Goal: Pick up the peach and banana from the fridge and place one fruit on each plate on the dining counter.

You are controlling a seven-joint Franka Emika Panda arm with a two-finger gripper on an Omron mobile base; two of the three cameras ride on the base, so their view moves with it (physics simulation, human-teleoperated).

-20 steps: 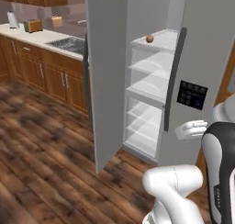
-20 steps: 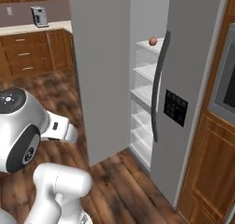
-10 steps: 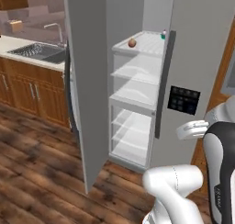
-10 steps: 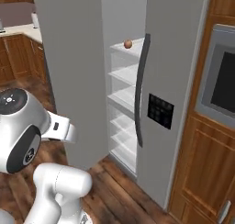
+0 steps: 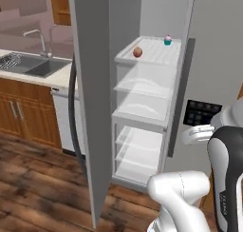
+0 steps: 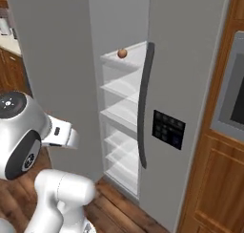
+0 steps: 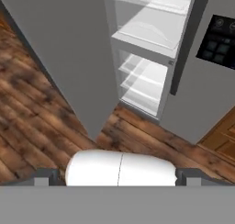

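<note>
We've got the fridge door swung wide, with the peach up on the top shelf and a cupcake sitting further back. The open door hangs left of the shelves beside the sink. Our pincer is apart.

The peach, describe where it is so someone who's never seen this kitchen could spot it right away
Find the tall grey fridge with its left door swung open. On its top glass shelf, near the front, sits the peach: small, round, orange-red. Its only neighbour there is a pink-topped cupcake in a teal cup, farther back.
</note>
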